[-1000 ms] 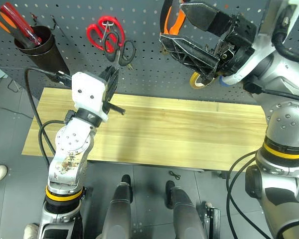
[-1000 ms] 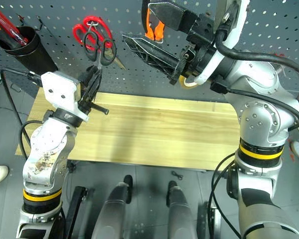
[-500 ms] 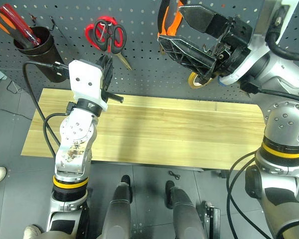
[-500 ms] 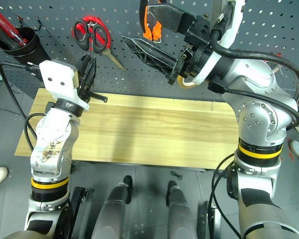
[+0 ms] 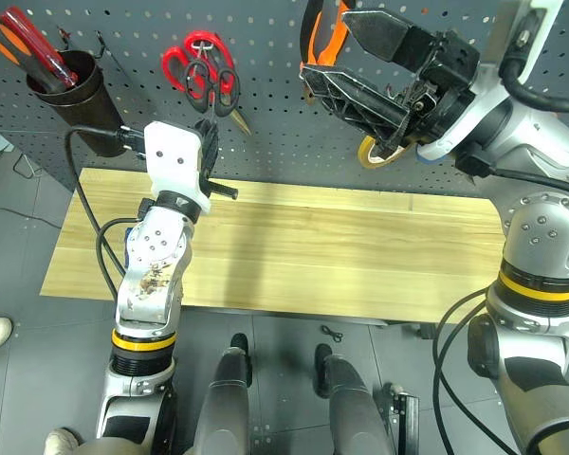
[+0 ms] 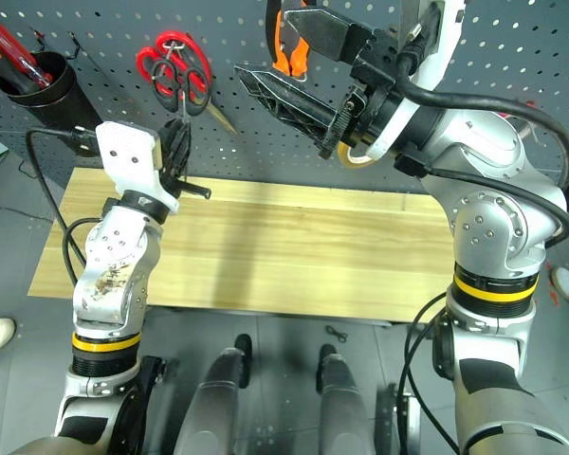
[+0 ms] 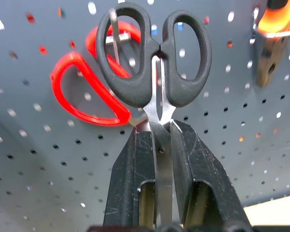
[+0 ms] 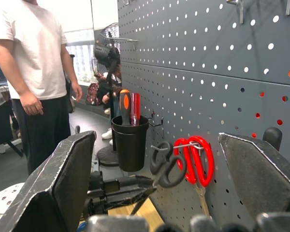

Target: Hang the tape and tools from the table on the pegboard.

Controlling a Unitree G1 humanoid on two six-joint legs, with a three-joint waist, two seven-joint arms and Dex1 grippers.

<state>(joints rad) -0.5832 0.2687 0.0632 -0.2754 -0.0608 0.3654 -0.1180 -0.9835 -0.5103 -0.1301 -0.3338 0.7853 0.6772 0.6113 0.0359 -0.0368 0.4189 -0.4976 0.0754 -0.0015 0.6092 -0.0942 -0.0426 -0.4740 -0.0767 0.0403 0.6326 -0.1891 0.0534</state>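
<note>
Left claw (image 7: 157,159), clamped on the black scissors' (image 7: 154,53) blades, has carried them up to the hook holding the red scissors (image 5: 194,57) on the pegboard (image 5: 266,123); one handle ring appears threaded, release pending. Right claw (image 5: 360,57) stands wide, idle.

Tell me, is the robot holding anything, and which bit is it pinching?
Yes. The left gripper holds the black scissors by the silver blades, handles up at the pegboard. The right gripper is open, holding nothing.
</note>
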